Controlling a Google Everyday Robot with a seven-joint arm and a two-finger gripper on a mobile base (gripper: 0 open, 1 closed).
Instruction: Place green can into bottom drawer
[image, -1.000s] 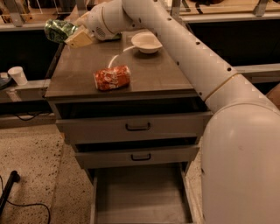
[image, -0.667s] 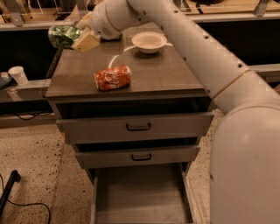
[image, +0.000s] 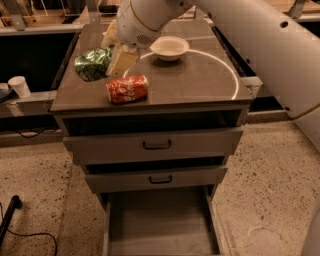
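Observation:
The green can (image: 91, 63) is shiny and green, and hangs tilted over the left side of the cabinet top (image: 200, 80). My gripper (image: 109, 60) is shut on it from the right, with the cream fingers (image: 121, 59) against its side. The white arm reaches in from the upper right. The bottom drawer (image: 160, 222) is pulled open at the foot of the cabinet, its flat grey inside bare. It lies well below and in front of the can.
A red soda can (image: 127, 89) lies on its side near the top's front edge, just below the gripper. A white bowl (image: 170, 47) sits further back. Two upper drawers with black handles (image: 157, 145) stand slightly open. A white cup (image: 20, 86) stands on the left ledge.
My gripper has carried the green can from beyond the cabinet's back left corner to the right and toward the front, over the left of the top.

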